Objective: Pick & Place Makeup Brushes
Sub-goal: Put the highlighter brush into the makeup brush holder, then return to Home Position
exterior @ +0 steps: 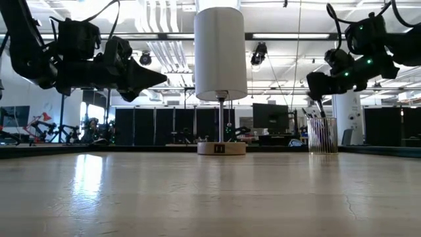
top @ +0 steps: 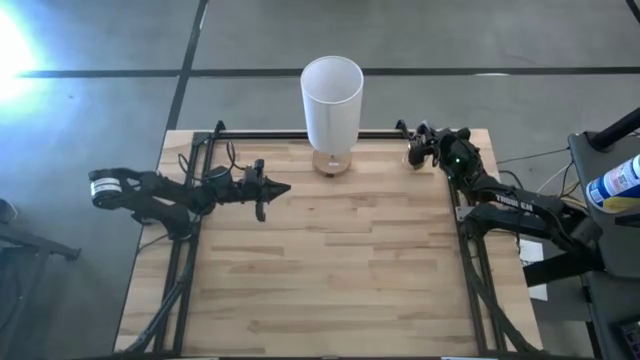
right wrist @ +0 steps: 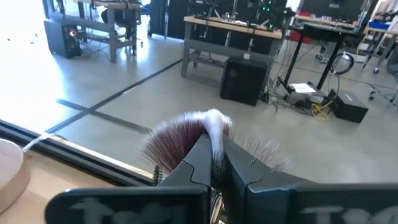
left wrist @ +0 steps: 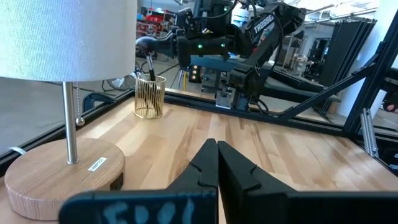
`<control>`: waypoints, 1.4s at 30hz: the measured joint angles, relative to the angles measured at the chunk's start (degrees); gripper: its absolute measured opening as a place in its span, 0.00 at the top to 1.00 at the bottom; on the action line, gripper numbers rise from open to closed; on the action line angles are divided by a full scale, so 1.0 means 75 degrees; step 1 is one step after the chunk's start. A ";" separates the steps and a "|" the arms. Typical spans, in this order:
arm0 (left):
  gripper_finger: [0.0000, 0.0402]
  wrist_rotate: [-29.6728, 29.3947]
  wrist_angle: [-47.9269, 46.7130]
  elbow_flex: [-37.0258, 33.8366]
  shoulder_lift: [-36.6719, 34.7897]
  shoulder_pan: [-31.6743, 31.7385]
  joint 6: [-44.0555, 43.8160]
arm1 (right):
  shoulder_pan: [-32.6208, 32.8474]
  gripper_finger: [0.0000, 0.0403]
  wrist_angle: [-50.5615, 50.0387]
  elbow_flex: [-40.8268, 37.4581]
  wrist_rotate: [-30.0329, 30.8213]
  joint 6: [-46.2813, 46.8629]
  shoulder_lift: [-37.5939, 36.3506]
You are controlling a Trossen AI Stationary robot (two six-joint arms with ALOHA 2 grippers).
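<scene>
Two grippers, both with jaws pressed together. The right gripper (right wrist: 217, 163) hangs over a gold wire cup (left wrist: 149, 96) at the table's (top: 330, 270) far right corner, its fingertips among the makeup brushes (right wrist: 186, 140) standing there; whether it grips one is unclear. The brushes show fanned reddish-brown and white bristles; their number cannot be counted. The left gripper (top: 283, 187) hovers empty near one white-shaded lamp (top: 331, 100).
</scene>
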 joint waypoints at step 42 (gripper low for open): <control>1.00 0.0060 -0.0754 -0.0553 -0.1644 0.0070 -0.0495 | 0.0982 0.82 -0.5295 0.1982 -0.0569 0.0970 -0.0921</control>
